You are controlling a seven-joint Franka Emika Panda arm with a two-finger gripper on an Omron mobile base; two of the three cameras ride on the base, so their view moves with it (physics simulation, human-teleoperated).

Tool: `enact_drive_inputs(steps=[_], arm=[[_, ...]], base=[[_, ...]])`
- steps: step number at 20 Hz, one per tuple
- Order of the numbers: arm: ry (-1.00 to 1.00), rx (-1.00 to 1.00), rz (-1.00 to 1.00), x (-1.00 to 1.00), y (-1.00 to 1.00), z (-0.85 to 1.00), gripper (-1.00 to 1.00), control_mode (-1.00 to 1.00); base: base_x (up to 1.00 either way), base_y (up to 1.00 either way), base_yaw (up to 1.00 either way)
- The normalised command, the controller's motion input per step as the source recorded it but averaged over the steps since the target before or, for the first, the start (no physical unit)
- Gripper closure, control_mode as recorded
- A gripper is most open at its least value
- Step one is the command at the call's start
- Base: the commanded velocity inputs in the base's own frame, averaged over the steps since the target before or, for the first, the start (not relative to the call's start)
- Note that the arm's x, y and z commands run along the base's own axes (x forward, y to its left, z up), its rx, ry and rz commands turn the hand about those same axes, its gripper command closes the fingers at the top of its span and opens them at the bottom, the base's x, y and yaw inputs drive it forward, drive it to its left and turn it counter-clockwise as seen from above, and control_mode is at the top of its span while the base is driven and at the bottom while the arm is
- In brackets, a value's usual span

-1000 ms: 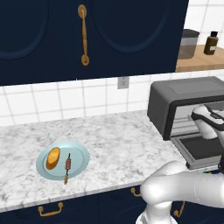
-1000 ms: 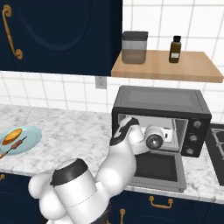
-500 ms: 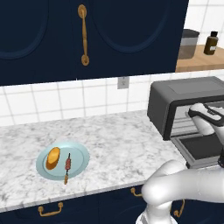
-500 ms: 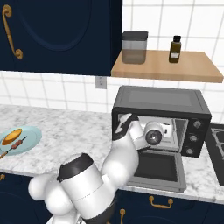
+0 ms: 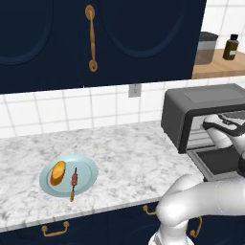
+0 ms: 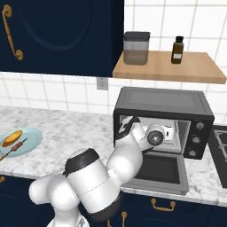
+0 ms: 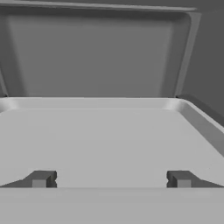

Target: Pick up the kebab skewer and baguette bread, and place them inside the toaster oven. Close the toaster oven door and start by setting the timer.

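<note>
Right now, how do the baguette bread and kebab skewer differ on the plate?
The baguette bread is a stubby golden cylinder; the kebab skewer is a thin stick with dark red-brown chunks. The baguette lies wholly on the light blue plate; the skewer's tip overhangs its rim. Both lie flat, side by side.

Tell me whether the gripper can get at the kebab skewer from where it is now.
Probably not yet: the gripper sits open inside the toaster oven, while the kebab skewer lies on the plate far along the counter.

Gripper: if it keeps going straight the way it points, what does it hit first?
The open gripper points into the toaster oven, just above the tray. Nothing stands between; likely the oven's back wall first, though depth is unclear.
</note>
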Motion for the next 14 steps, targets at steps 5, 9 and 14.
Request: enact_drive_inputs(steps=[5,9,14], arm=[[0.16,0.0,0.01,-0.14,0.0,-0.42,-1.0,-1.0],[0.11,0.0,0.03,-0.64,0.0,-0.74,-1.0,-1.0],[0.08,0.0,0.03,-0.87,0.0,-0.74,-1.0,-1.0]], base=[[0.0,0.0,0.0],[0.0,0.0,0.0],[0.0,0.0,0.0]])
